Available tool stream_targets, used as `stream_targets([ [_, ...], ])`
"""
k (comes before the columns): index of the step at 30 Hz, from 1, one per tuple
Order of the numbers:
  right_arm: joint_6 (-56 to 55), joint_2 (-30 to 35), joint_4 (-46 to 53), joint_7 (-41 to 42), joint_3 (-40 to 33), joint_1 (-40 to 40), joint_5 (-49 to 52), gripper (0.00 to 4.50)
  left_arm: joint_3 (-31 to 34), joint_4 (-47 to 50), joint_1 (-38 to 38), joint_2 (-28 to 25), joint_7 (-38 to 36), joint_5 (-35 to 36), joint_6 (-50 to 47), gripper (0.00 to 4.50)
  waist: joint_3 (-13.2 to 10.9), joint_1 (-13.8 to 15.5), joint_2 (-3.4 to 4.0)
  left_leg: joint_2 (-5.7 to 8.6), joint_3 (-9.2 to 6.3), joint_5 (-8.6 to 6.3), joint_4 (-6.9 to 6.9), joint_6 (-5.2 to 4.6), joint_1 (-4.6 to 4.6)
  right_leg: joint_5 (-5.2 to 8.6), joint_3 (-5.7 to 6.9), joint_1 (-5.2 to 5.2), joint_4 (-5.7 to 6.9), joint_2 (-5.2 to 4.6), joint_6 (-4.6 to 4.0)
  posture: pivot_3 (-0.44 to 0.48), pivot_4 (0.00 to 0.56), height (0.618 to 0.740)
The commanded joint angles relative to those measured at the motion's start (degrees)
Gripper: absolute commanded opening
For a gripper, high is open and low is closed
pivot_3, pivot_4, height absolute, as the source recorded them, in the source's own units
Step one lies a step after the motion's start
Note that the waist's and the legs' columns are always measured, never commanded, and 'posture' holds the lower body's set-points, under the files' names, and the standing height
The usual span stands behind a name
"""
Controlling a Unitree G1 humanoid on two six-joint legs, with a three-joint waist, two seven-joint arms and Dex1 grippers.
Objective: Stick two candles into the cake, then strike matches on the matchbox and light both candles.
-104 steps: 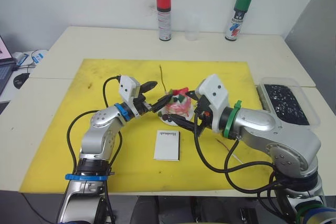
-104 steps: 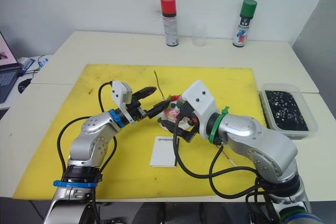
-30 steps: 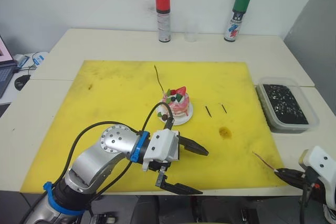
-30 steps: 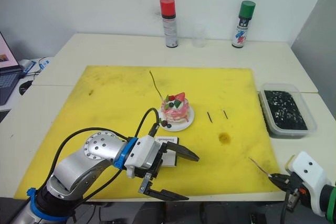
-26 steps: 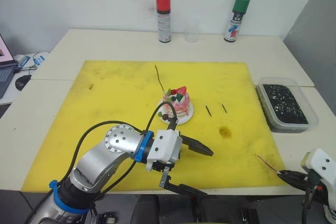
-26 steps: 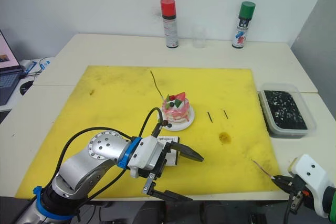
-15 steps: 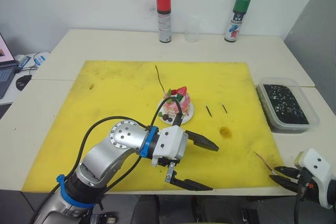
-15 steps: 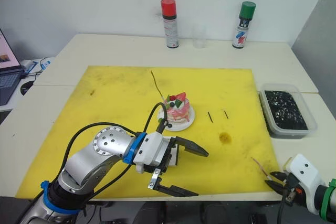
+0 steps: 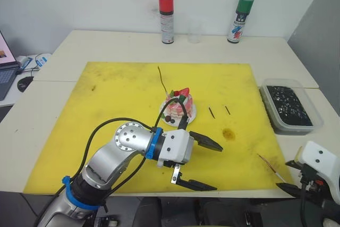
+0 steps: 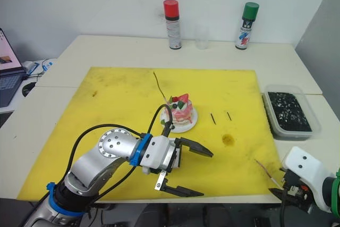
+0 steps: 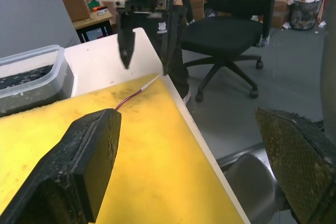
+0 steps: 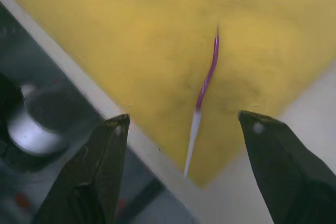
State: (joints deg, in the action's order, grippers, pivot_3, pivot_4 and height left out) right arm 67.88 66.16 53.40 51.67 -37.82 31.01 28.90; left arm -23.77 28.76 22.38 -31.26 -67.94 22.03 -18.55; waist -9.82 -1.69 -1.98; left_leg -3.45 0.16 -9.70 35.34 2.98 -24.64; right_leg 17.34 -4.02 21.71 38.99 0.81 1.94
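Observation:
The pink cake (image 9: 178,107) sits on its white plate (image 9: 188,117) mid-mat. One thin dark candle (image 9: 162,78) stands leaning in it. The other candle (image 9: 267,163), purple with a white end (image 12: 206,82), lies at the mat's front right corner. Two short dark matches (image 9: 211,112) (image 9: 227,110) lie right of the cake. My left gripper (image 9: 218,168) hovers open in front of the cake, holding nothing. My right gripper (image 12: 185,118) is open just above the lying candle, one finger on each side of it. The matchbox is hidden behind my left wrist.
A yellow mat (image 9: 106,110) covers the table's middle. Red (image 9: 166,17) and green (image 9: 240,18) spray cans and a clear cup (image 9: 194,30) stand at the back. A clear tub of black bits (image 9: 289,107) sits right. A brown stain (image 9: 229,133) marks the mat.
Both grippers have left the cake. The left gripper moved to the front and then drifted right. The right gripper went to the front right corner, and its fingers are now part open over the lying candle.

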Motion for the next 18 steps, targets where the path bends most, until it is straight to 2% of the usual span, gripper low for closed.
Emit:
stream_targets([
  [1, 9.87, 2.80, -1.82, -2.99, 4.95, -8.22, 3.68, 3.43, -1.50, 0.02, -0.32, 0.40, 0.14, -2.30, 3.53, 4.50, -0.03, -0.09, -0.04, -0.01, 0.00, 0.00, 0.03, 0.00, 0.00, 0.00, -0.01, 0.00, 0.00, 0.01, -0.02, 0.000, 0.150, 0.740],
  [9, 14.24, 3.83, -7.11, -7.59, 20.45, -23.38, 4.95, 3.43, -2.76, 0.48, -0.83, 1.74, 1.35, -3.64, 4.50, 4.50, -0.04, 0.06, -0.02, 0.02, -0.01, -0.01, 0.07, -0.01, -0.09, -0.01, -0.01, 0.04, -0.02, -0.01, -0.01, 0.000, 0.150, 0.740],
  [18, 13.92, 4.71, -9.79, -8.59, 25.61, -25.45, 4.56, 3.43, -2.31, 0.67, -2.68, 1.03, 1.89, -3.91, 5.55, 4.50, -0.03, 0.04, -0.01, -0.01, -0.03, -0.01, 0.05, -0.02, -0.10, -0.10, 0.02, 0.08, -0.01, 0.02, 0.15, 0.000, 0.150, 0.740],
])
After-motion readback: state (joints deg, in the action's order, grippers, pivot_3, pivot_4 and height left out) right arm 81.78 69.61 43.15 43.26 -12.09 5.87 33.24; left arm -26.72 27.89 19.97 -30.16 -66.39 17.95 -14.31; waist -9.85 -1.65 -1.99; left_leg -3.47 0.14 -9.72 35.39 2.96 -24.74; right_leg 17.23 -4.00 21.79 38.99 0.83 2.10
